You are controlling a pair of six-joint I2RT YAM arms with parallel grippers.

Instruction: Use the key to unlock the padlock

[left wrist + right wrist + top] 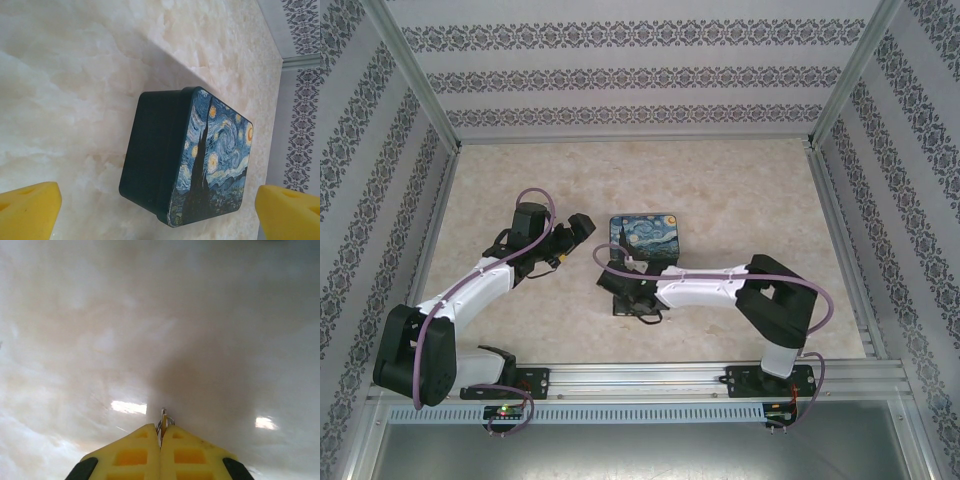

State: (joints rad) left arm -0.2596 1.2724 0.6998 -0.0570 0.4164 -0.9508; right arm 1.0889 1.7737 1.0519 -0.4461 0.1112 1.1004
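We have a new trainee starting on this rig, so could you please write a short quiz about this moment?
1. True or false: the left gripper is shut.
2. The painted box rests on: A) the table, B) a tray, C) a shelf.
3. What does the right gripper pinch?
Key: 1 false, its jaws stand wide open; 2 A; 3 a small metal piece, likely the key.
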